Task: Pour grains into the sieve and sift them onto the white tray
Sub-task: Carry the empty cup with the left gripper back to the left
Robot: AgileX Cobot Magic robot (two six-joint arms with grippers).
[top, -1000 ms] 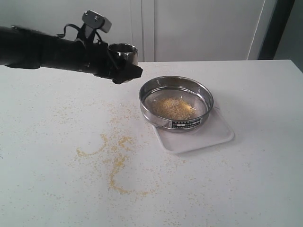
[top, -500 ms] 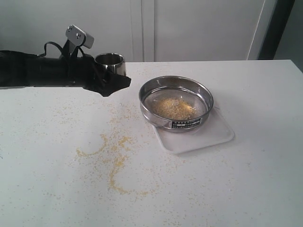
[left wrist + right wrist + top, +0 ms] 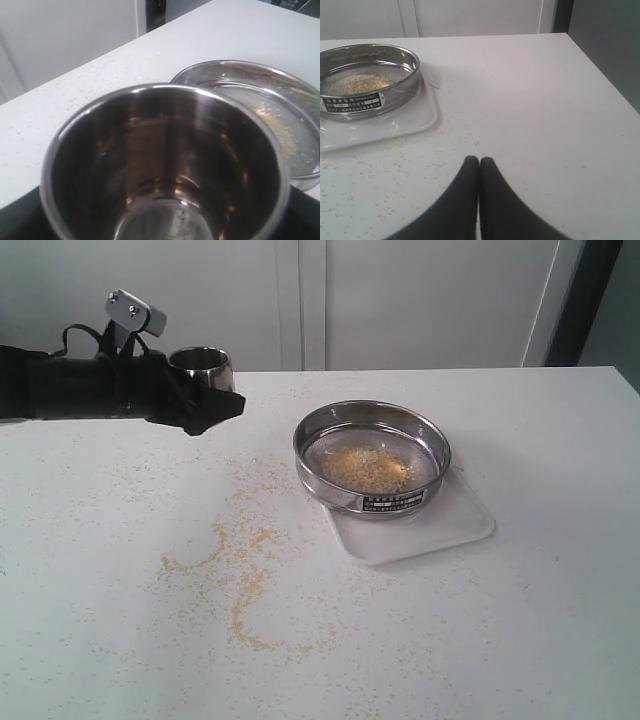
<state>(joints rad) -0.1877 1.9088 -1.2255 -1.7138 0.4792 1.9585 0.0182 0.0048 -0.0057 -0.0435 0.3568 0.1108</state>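
Observation:
The sieve (image 3: pixel 372 457) rests on the white tray (image 3: pixel 455 525) right of centre, holding a yellow and off-white pile of grains (image 3: pixel 367 469). My left gripper (image 3: pixel 205 390) is shut on a small steel cup (image 3: pixel 201 368), held upright above the table's back left, well left of the sieve. Seen through the left wrist camera, the cup (image 3: pixel 165 165) is empty, with the sieve (image 3: pixel 260 105) beyond its rim. My right gripper (image 3: pixel 479 161) is shut on nothing, well above the table and away from the sieve (image 3: pixel 365 80) and tray (image 3: pixel 395 125).
Spilled grains (image 3: pixel 245 575) lie scattered in curved trails over the table's left and front. A wall with white panels runs behind the table's back edge. In the right wrist view, the table's edge (image 3: pixel 600 75) drops off to one side.
My left arm has pulled the cup steadily leftward, away from the sieve, still upright. Sieve, tray and grains have stayed put.

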